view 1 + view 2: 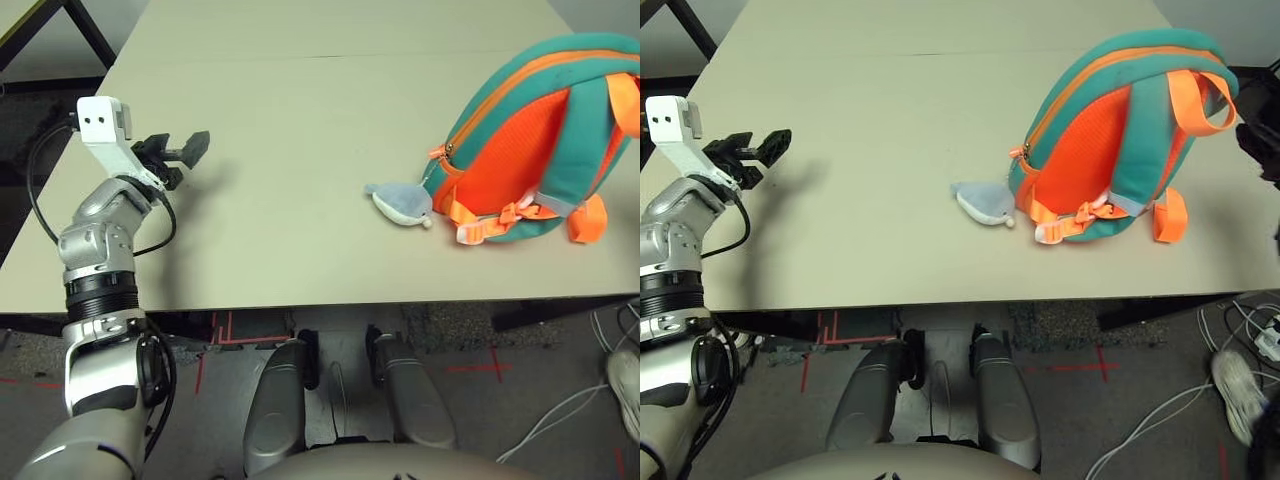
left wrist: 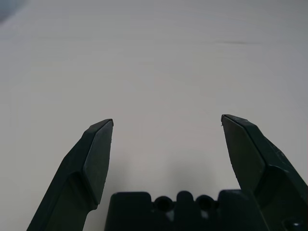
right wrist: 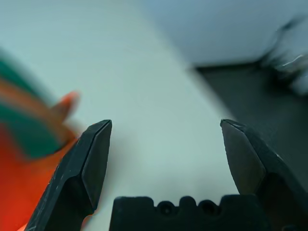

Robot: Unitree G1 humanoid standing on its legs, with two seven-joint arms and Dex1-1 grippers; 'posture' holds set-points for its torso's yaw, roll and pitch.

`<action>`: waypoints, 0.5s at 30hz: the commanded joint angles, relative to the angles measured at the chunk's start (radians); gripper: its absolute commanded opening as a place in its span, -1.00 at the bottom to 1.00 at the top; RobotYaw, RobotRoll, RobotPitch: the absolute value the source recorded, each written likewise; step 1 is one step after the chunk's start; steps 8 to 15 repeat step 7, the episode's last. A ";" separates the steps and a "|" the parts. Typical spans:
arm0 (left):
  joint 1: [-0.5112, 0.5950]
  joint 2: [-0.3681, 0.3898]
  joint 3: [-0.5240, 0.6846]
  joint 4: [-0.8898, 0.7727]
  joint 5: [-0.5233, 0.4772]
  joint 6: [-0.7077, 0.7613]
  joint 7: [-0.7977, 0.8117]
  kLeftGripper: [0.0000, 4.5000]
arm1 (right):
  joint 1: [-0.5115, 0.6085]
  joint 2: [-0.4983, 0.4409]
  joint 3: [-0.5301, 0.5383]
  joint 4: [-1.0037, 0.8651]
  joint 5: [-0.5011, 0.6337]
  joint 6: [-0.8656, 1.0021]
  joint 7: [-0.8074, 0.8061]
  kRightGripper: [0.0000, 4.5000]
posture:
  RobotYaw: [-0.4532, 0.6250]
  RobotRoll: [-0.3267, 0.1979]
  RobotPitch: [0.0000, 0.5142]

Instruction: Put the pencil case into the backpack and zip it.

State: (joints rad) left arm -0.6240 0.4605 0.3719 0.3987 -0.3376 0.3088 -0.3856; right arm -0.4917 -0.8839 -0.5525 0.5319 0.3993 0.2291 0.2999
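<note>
The orange and teal backpack (image 1: pixel 540 140) lies on the right side of the table, straps up, its orange zipper running along the teal edge. Its grey plush toy (image 1: pixel 402 204) rests on the table at its left. The white pencil case is not in view in any frame. My left gripper (image 1: pixel 190 148) hovers open over the table's left edge, far from the backpack, with bare tabletop between its fingers (image 2: pixel 98 154). My right gripper (image 3: pixel 166 126) is open beside a blurred bit of the backpack (image 3: pixel 19 144); the right eye view shows part of it at the right edge.
The beige table (image 1: pixel 300 120) stretches across the middle. A black stand leg (image 1: pixel 85 25) sits past the far left corner. Cables and a shoe (image 1: pixel 1238 380) lie on the floor at the right.
</note>
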 commanded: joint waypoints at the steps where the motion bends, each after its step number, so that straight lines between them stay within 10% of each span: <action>1: 0.013 -0.026 -0.022 0.028 0.031 -0.059 0.034 1.00 | -0.004 0.047 -0.023 0.102 -0.066 -0.181 -0.102 0.99 | -0.21 0.25 0.09; 15: 0.025 -0.053 0.013 0.079 0.027 -0.109 0.106 1.00 | -0.027 0.057 -0.038 0.168 -0.077 -0.304 -0.139 0.99 | -0.26 0.25 0.15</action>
